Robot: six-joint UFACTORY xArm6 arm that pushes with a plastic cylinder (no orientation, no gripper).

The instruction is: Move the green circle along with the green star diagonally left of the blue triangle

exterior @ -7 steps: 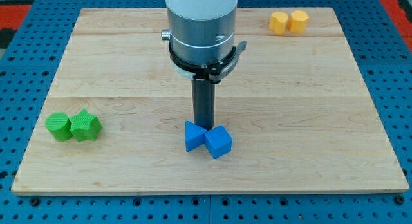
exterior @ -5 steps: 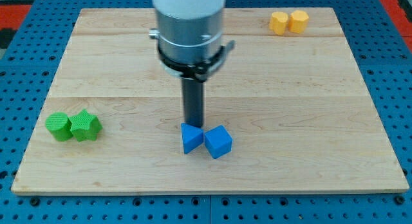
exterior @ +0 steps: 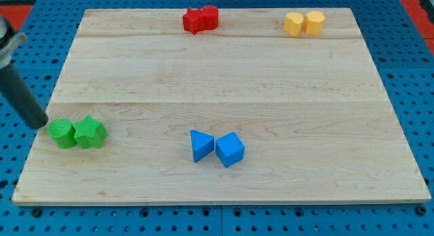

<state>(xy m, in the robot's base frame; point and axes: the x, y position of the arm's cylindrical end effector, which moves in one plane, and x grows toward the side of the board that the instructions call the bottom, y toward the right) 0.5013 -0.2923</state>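
The green circle (exterior: 62, 133) and the green star (exterior: 89, 133) sit touching each other near the board's left edge, low in the view. The blue triangle (exterior: 201, 145) lies at the bottom centre, touching a blue cube (exterior: 230, 149) on its right. My tip (exterior: 39, 125) is at the far left, just off the board's edge, immediately up and left of the green circle. The rod leans in from the view's top left corner.
Two red blocks (exterior: 200, 19) sit together at the top centre of the wooden board (exterior: 224, 80). Two yellow blocks (exterior: 304, 23) sit together at the top right. Blue pegboard surrounds the board.
The arm has swung from above the blue triangle to the far left; my tip now stands beside the green circle. The red blocks, hidden before by the arm, now show. The blue triangle has moved slightly left.
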